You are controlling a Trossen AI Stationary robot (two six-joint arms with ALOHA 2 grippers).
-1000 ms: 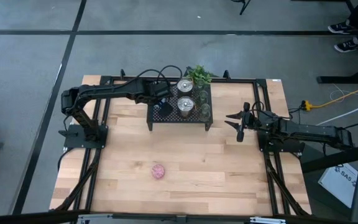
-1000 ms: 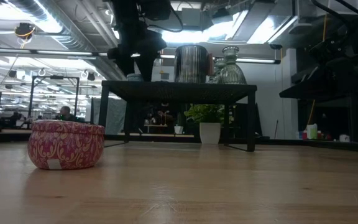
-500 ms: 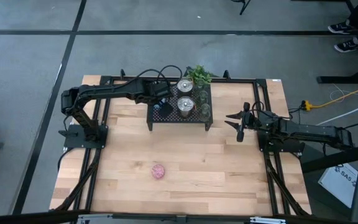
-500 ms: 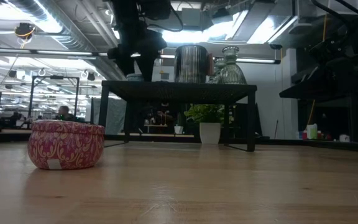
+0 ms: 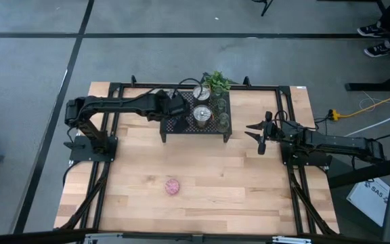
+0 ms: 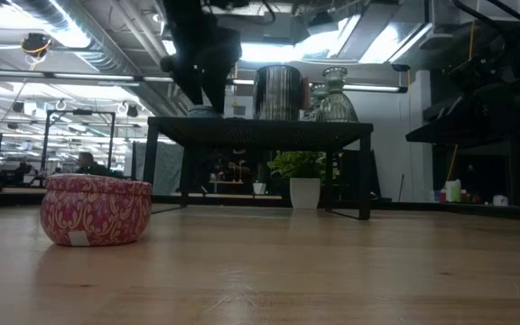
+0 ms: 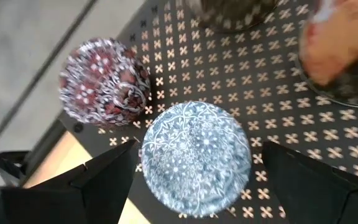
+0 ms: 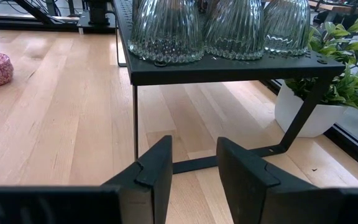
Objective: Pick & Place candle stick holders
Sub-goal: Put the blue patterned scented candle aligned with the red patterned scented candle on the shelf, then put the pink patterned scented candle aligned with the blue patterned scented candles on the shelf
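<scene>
The blue holder point(image 7: 196, 158) sat on the black mesh rack point(image 5: 195, 116) at that rack's left edge in the high view, and in the left wrist view it lay squarely between the two dark fingers point(image 7: 101, 180) of the left tool point(image 7: 197, 177), which stood wide with nothing held. The purple holder point(image 7: 103, 83) stood just beside it, toward the upper left of that frame, close enough that the near finger would have to pass between the two. The blue piece was round, so no long axis governed the grasp; a straight descent looked like all that was needed, and the left arm was clearly the nearer one. The pink holder point(image 5: 172, 186) lay alone on the bench point(image 5: 235, 183) in the lower centre of the high view, well apart from the rack. The right tool point(image 5: 261, 133) waited to the right of the rack, its fingers narrowly parted and empty. Against a second earlier, the left arm's wrist had shifted a little toward the bottom of the high view; nothing else had moved.
</scene>
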